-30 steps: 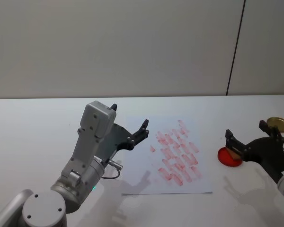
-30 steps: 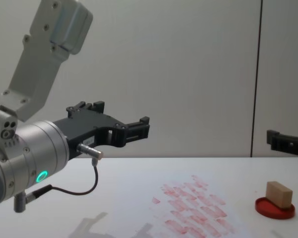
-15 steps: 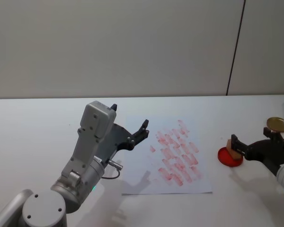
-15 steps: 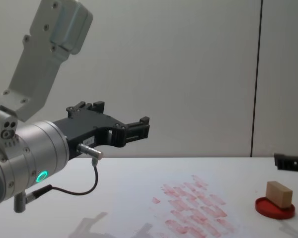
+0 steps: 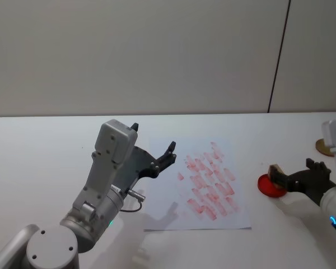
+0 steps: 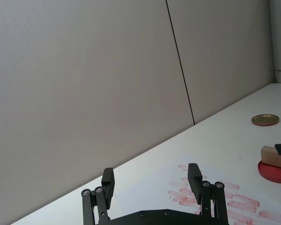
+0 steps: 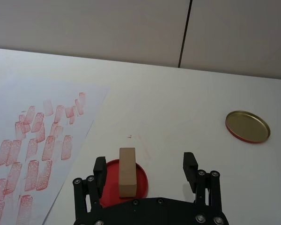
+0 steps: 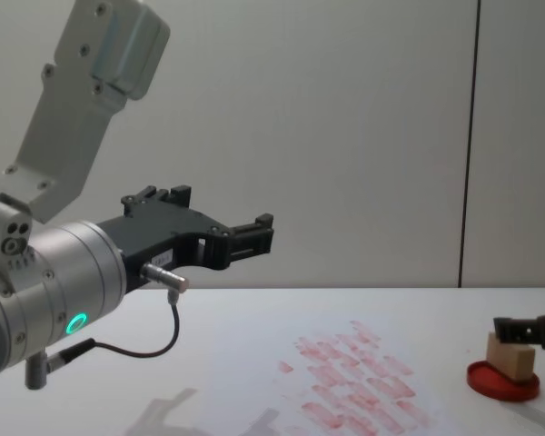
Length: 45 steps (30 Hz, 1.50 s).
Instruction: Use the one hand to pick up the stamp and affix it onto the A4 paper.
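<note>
As stamp (image 7: 127, 172) lies on ink pad (image 7: 141, 181), lengthwise along right gripper's (image 7: 145, 165) reach, fingers (image 7: 189, 165) spread astride it, left gripper (image 6: 151, 174) raised, open.

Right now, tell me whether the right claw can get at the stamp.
Probably yes. The right claw is open, and the stamp, standing on the red ink pad, sits between its fingers, nearer one of them. Nothing lies in the way.

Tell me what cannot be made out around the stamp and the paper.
Underside of the small tan wooden stamp block: hidden in every view, resting on the flat red round ink pad.
Black two-fingered right hand: cut off by the chest view's right edge.
White A4 paper: red marks too small to read, head view.
</note>
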### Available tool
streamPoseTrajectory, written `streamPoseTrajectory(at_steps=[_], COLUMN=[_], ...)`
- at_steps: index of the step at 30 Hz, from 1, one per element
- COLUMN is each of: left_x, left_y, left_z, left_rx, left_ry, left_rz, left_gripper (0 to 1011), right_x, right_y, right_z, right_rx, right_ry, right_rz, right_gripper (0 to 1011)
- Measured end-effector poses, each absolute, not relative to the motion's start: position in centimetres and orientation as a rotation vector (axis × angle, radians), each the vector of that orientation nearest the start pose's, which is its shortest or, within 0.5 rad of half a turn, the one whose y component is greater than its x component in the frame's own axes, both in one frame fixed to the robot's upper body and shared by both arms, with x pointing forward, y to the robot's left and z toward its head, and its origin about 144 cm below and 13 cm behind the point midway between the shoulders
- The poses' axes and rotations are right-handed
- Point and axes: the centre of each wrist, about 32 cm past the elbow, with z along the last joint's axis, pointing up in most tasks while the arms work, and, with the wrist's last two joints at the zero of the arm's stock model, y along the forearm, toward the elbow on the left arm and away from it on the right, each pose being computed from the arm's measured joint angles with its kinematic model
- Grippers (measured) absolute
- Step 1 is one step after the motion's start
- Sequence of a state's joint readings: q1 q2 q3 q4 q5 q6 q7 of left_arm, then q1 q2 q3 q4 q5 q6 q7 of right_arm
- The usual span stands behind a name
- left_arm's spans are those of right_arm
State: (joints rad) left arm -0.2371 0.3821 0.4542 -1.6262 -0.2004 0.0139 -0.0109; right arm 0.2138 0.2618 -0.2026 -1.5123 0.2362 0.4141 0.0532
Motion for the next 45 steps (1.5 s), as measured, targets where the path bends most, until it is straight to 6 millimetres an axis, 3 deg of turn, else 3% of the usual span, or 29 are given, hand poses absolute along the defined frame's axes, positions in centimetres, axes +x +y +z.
streamPoseTrajectory(at_steps=[4, 12, 17, 31, 45], left_x=[49.2, 49.2, 49.2, 49.2, 49.2], left_y=[19.8, 19.8, 19.8, 19.8, 19.8], left_z=[120.4, 120.4, 120.4, 120.4, 120.4], left_rx=[0.061, 0.061, 0.061, 0.061, 0.061], left_ry=[-0.268, -0.268, -0.268, -0.268, -0.268], left_rz=[1.124, 1.124, 1.124, 1.124, 1.124], left_gripper=[993, 993, 993, 993, 993], right_x=[51.8, 52.5, 52.7, 53.1, 53.4], right_y=[-24.6, -24.5, -24.3, -24.2, -24.3], right_z=[118.5, 117.9, 117.6, 116.9, 116.7], right_rx=[-0.301, -0.302, -0.3, -0.325, -0.352], right_ry=[0.19, 0.2, 0.2, 0.225, 0.255], right_rz=[-1.331, -1.301, -1.285, -1.275, -1.299], right_gripper=[994, 814, 623, 224, 219])
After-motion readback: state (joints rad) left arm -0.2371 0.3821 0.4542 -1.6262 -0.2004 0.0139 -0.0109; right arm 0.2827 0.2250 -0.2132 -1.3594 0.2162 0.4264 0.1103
